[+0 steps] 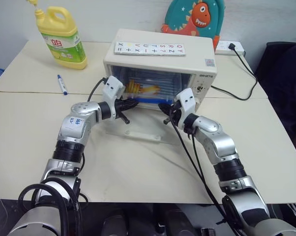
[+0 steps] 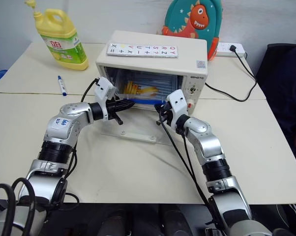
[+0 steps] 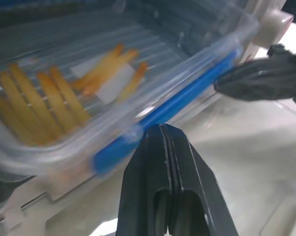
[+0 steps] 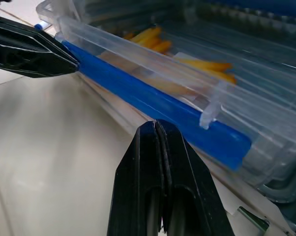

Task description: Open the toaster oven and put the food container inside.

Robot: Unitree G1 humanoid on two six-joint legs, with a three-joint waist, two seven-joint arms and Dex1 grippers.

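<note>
The oven (image 1: 160, 66) stands open, the container (image 1: 144, 89) mostly inside. Both grippers, left (image 1: 133, 103) and right (image 1: 163, 106), are closed and empty at its blue clip, seemingly nudging it in.

Both closed tools (image 2: 130, 103) (image 2: 160, 105) at food container (image 2: 140, 90) inside open toaster oven (image 2: 153, 61)

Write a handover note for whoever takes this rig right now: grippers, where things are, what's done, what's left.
Left gripper: shut, tip against the food container's blue clip.
Right gripper: shut, tip at the same blue edge, holding nothing.
Toaster oven: door dropped open, flat on the table.
Food container: sits in the oven mouth.
Done: door opened, container mostly in.
Left: probably push it fully home.
</note>
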